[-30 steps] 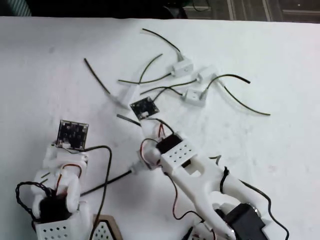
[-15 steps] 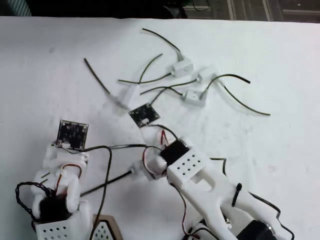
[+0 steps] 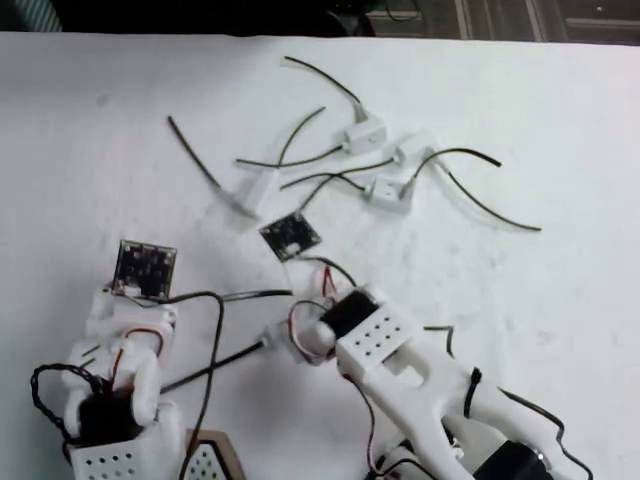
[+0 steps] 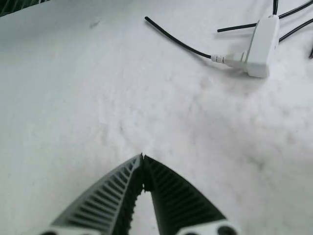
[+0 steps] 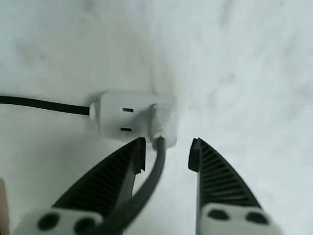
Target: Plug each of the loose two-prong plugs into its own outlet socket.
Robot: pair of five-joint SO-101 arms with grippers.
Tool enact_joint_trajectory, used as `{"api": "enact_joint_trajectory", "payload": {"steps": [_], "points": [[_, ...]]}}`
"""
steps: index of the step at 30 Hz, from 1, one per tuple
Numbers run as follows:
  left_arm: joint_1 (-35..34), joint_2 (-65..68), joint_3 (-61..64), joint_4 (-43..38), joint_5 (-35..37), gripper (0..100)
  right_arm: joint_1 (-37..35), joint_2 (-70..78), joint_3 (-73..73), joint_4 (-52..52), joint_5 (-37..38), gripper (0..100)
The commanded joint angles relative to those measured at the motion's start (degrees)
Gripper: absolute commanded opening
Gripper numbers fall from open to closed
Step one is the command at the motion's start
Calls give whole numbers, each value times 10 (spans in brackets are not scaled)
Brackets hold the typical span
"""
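Observation:
A white outlet socket with two slots and a black cord lies on the table just ahead of my right gripper. A white two-prong plug stands in that socket's face, and its dark cord runs back along the inside of one finger. The right gripper is open, the jaws standing either side of the plug. In the high view this socket sits beside the right arm's wrist. My left gripper is shut on nothing over bare table, and a white socket with a cord lies farther off.
Several white sockets and plugs with black cords lie at the back middle of the table. The left arm stands at the near left. A wooden piece sits at the near edge.
The right arm has drawn back toward the near edge. A short black cord that lay near the table's middle has come along with it and now lies beside the near socket. The left arm is still.

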Motion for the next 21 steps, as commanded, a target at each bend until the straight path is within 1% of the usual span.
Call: {"api": "enact_joint_trajectory", "payload": {"steps": [1, 2, 3, 5, 10, 13, 16, 21], "points": [[-6, -4, -3, -11, -4, 24, 0, -18, 18, -44, 0, 59], [-6, -4, -3, -11, -4, 24, 0, -18, 21, -54, 0, 24], [-6, -4, -3, -11, -4, 24, 0, -18, 24, -61, 0, 12], [-6, -4, -3, -11, -4, 24, 0, -18, 25, -65, 0, 31], [-6, -4, -3, -10, -4, 24, 7, -18, 25, -91, 1, 19], [-6, -4, -3, -10, -4, 24, 34, -18, 22, -127, 2, 19], [-6, -4, -3, -10, -4, 24, 71, -18, 21, -187, 43, 19], [-6, -4, -3, -10, -4, 24, 137, -18, 21, -298, 89, 19]]}}
